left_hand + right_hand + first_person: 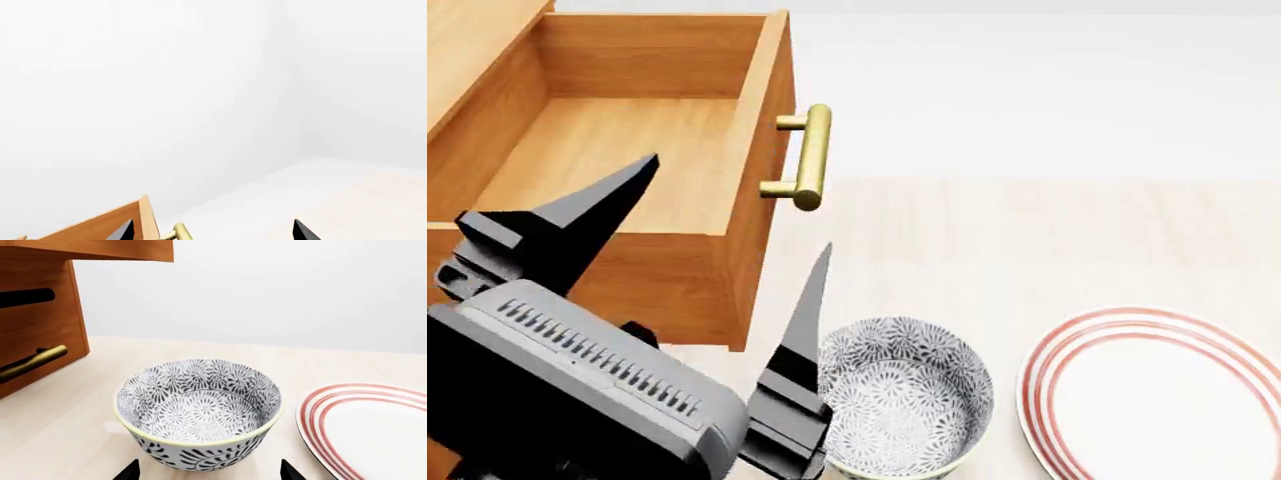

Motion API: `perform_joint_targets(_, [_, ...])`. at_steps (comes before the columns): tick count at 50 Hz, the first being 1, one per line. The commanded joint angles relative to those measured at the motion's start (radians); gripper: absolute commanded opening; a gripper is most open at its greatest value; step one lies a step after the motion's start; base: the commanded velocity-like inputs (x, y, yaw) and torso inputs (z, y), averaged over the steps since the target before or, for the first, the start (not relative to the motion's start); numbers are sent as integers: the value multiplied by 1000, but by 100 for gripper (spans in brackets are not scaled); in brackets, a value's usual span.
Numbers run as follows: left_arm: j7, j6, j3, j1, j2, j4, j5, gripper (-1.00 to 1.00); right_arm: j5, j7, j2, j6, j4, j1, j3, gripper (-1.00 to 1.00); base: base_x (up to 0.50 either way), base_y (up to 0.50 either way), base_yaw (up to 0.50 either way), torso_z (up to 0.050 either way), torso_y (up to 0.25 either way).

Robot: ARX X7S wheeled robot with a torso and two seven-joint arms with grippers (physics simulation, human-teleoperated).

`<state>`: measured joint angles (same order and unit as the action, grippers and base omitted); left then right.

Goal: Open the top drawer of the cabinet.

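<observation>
So the uppermost orange-brown wooden box drawer (627, 150) is pulled well out of the orange-brown wood-grain cabinet (40, 335), plain wood inside and nothing in it that I can see. Its brass cylindrical bar handle (810, 157) sticks off the front panel, untouched.

The left gripper (727, 265) hangs just in front of that drawer, black pointed fingers (801, 340) spread wide with nothing between them; one finger overlaps the drawer's side wall in the head view, the other sits toward the bowl. In the left wrist view only the drawer's corner and a bit of handle peek in.

Near the drawer, down on the pale wooden surface (1028, 230), sits a round ceramic bowl with a black-and-white floral pattern (198, 412). Beside the bowl, on the side away from the drawer, is a white plate with red rings (1161, 395).

The right gripper (208, 471) is just shy of the bowl, tips apart, holding nothing. A lower brass handle (32, 363) shows on the cabinet front below the drawer.
</observation>
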<state>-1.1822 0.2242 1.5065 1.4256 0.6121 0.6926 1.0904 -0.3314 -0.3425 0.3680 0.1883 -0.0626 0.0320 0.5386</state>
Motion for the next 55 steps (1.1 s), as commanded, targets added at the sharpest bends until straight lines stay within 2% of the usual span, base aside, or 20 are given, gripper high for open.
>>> perform_joint_targets(1, [-45, 8, 57, -110, 34, 92, -330, 100, 22, 18, -18, 0, -4, 0, -20, 100, 0, 0, 0, 0, 0])
perform_joint_targets(10, [-98, 17, 132, -188, 61, 65, -550, 100, 31, 18, -23, 12, -28, 3, -16, 100, 0, 0, 0, 0, 0])
perform_joint_targets(19, [-79, -103, 158, -288, 93, -70, -612, 100, 38, 11, -31, 29, -57, 11, -21, 100, 0, 0, 0, 0, 0])
perform_joint_targets(29, [-117, -200, 210, -414, 136, -218, -733, 100, 47, -25, -17, 47, -32, -2, -45, 100, 0, 0, 0, 0, 0])
perform_joint_targets(38, [-182, -289, 263, -522, 197, -358, -890, 100, 74, -24, -22, 224, -58, -12, -77, 100, 0, 0, 0, 0, 0])
perform_joint_targets(45, [-261, -259, 301, -581, 197, -381, -1050, 100, 82, -35, -31, 303, -93, -9, -101, 100, 0, 0, 0, 0, 0])
perform_joint_targets(47, [-338, -212, 279, -596, 209, -370, -1107, 100, 77, -38, -35, 372, -94, -14, -121, 100, 0, 0, 0, 0, 0])
perform_joint_targets(50, [-379, -195, 246, -623, 223, -368, -1149, 100, 62, -36, -35, 435, -84, -22, -140, 100, 0, 0, 0, 0, 0])
perform_joint_targets(52, [-384, -189, 179, -680, 238, -369, -1194, 100, 52, -42, -38, 485, -72, -32, -157, 100, 0, 0, 0, 0, 0])
perform_joint_targets(55, [-387, -175, 11, -835, 256, -377, -1301, 100, 54, -44, -43, 592, -77, -42, -189, 100, 0, 0, 0, 0, 0])
